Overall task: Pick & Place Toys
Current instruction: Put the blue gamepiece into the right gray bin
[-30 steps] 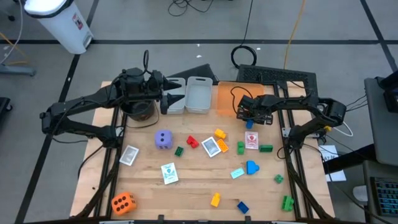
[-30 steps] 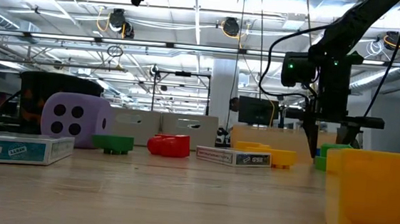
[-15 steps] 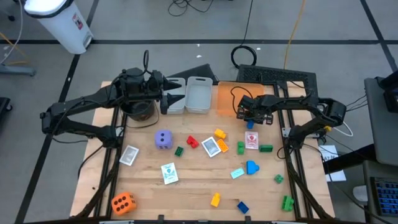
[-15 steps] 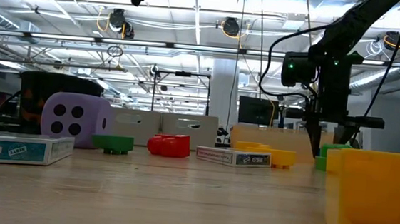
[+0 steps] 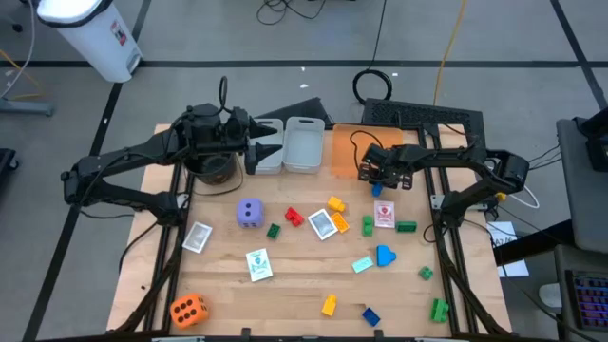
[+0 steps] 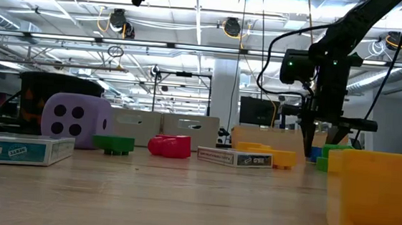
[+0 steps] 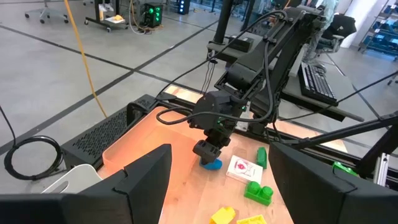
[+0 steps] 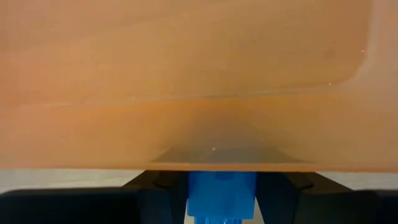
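Bins (image 5: 302,144) at table (image 5: 285,290) rear, tray (image 5: 344,152) to their right, dice (image 5: 249,213) front-left.
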Robot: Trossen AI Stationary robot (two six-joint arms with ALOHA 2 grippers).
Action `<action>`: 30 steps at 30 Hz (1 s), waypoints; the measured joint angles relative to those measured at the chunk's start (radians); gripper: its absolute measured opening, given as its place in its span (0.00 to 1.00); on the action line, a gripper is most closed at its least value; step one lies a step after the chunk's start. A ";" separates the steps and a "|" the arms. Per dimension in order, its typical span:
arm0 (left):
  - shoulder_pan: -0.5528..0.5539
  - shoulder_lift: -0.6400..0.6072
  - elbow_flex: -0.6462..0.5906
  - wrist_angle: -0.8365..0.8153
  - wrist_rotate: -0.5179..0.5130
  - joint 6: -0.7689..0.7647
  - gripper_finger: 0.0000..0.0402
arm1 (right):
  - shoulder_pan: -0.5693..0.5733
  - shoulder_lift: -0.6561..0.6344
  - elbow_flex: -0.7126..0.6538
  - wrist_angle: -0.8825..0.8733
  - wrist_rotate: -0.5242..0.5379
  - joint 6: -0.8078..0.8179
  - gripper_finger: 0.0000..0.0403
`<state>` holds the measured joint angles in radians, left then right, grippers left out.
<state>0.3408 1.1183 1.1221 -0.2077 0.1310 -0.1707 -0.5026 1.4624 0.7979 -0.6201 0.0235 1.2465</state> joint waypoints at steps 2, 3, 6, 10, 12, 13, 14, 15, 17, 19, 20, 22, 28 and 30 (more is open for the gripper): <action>0.000 0.000 0.000 0.000 0.000 0.000 0.69 | 0.000 0.000 0.000 0.001 0.000 -0.001 0.32; 0.000 0.000 0.000 0.000 0.000 0.000 0.69 | 0.000 0.000 0.000 0.003 0.000 -0.001 0.32; 0.000 0.000 0.000 0.000 0.000 -0.001 0.69 | 0.000 0.000 0.000 0.014 -0.009 -0.002 0.32; 0.000 0.000 0.000 0.000 0.000 -0.003 0.69 | 0.003 -0.014 0.000 0.061 -0.043 -0.002 0.32; 0.000 0.000 0.000 0.000 0.000 -0.003 0.69 | 0.007 -0.031 0.000 0.107 -0.048 -0.002 0.32; 0.000 0.000 0.000 0.000 0.000 -0.003 0.69 | 0.008 -0.044 0.000 0.125 -0.050 -0.002 0.32; 0.000 0.000 0.000 0.000 0.000 -0.003 0.69 | 0.009 -0.058 0.000 0.145 -0.050 -0.002 0.32; 0.000 0.000 0.000 0.000 0.000 -0.003 0.69 | 0.012 -0.074 0.000 0.167 -0.050 -0.002 0.32; 0.000 0.000 0.000 0.000 0.000 -0.006 0.69 | 0.014 -0.110 0.000 0.206 -0.050 -0.002 0.32; 0.000 0.000 0.000 0.000 0.000 -0.012 0.69 | 0.019 -0.149 0.000 0.239 -0.051 -0.002 0.32; 0.000 0.000 0.000 0.000 0.000 -0.015 0.69 | 0.023 -0.167 0.000 0.261 -0.049 -0.002 0.32; 0.000 0.000 0.000 0.001 0.000 -0.015 0.69 | 0.029 -0.209 0.000 0.282 -0.045 -0.003 0.32; 0.000 0.000 0.000 0.002 0.000 -0.014 0.69 | 0.050 -0.296 0.000 0.373 -0.019 -0.002 0.32; 0.000 0.000 0.000 0.003 0.000 -0.014 0.69 | 0.057 -0.319 0.000 0.402 -0.019 -0.017 0.32</action>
<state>0.3408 1.1187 1.1221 -0.2050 0.1314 -0.1851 -0.4457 1.1435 0.7982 -0.2180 0.0040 1.2293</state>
